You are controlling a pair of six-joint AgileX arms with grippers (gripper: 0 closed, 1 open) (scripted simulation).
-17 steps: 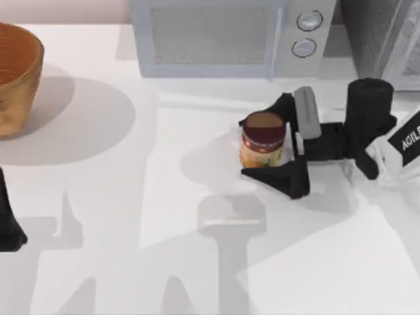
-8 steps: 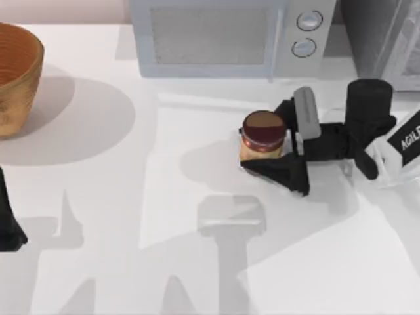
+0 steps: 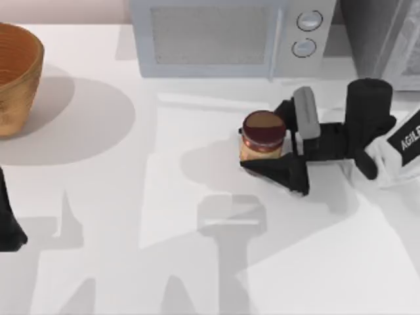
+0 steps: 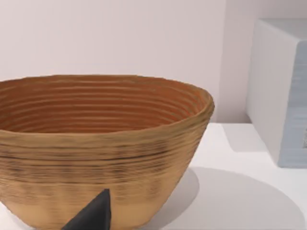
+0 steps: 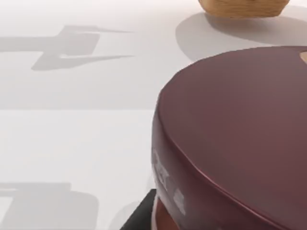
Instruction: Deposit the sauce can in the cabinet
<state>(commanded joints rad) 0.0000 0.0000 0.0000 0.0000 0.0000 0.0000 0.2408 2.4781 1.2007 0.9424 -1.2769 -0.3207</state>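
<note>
Upright sauce can (image 3: pixel 263 136): maroon lid, yellow-orange label; right hand (image 3: pixel 270 143) clamped around it.

Sauce can (image 5: pixel 240 139) lid, close up

It is looking like a kitchen: a microwave (image 3: pixel 226 36) is standing at the back of a white desk (image 3: pixel 131 197), a wooden bowl (image 3: pixel 16 79) is sitting at the left, and a pale wall is rising behind.
</note>
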